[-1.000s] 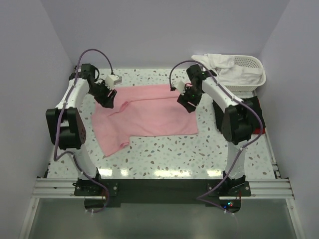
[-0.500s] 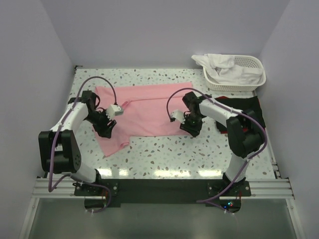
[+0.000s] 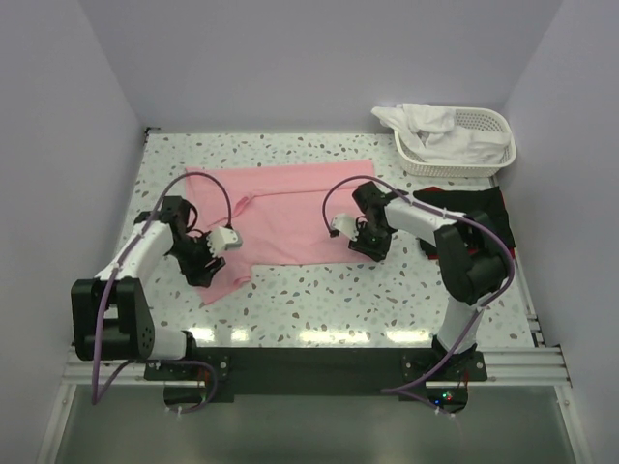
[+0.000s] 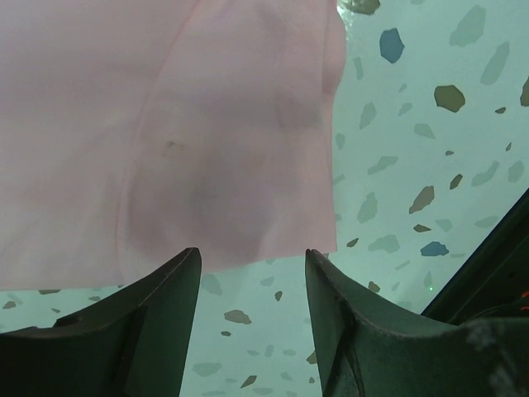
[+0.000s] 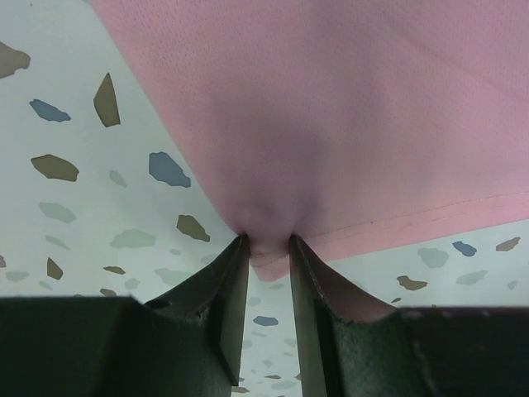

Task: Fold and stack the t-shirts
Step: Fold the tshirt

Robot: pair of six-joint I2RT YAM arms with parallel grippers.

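Having dropped nearer since a second ago, my right tool [image 5: 269, 244] is pinching the near hem of the light pink cloth t-shirt [image 3: 280, 203] spread on the speckled surface [image 3: 387, 290]; my left tool [image 4: 252, 258] is partly open; folding seemingly just starting.

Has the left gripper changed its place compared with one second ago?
Yes. Judged against the basket, the left gripper came toward the near edge of the table, to the near corner of the pink t-shirt.
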